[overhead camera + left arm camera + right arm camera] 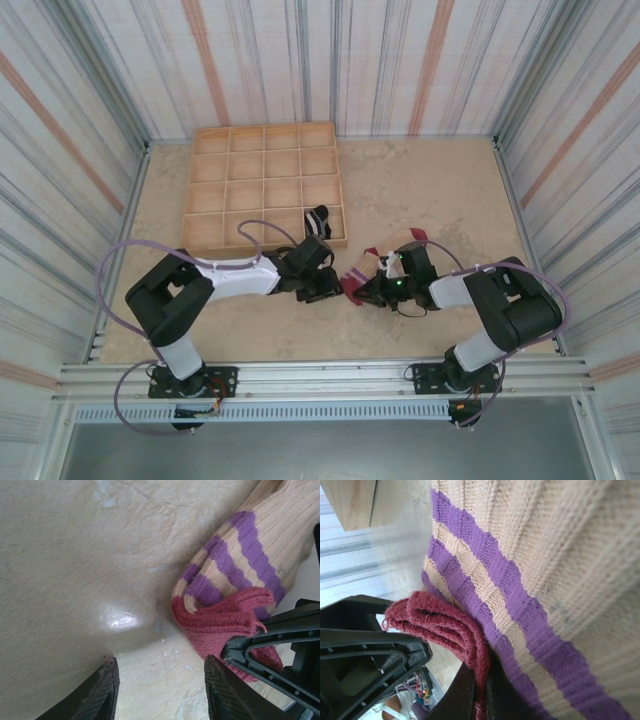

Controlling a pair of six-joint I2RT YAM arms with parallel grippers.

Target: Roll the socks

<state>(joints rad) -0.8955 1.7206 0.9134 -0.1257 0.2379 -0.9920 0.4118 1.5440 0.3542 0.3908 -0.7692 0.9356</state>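
Right hand (480, 690) clamps the beige sock (545, 580) by its red cuff (445, 625) — left hand (160, 680) open, empty, just beside.
Soft, light, floppy knit on the tabletop (430, 190) between the hands; the doubled cuff looks the firmest hold. Right wrist view confirms the pinch — top view adds the black sock (318, 218) in a tray (264, 179) compartment.

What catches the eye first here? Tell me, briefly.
The beige sock with purple stripes and a dark red cuff is between the two arms at the table's middle front. The right fingers pinch that cuff, and the left fingers stand open beside it. Behind, a black sock sits in the near right corner compartment of a wooden tray.
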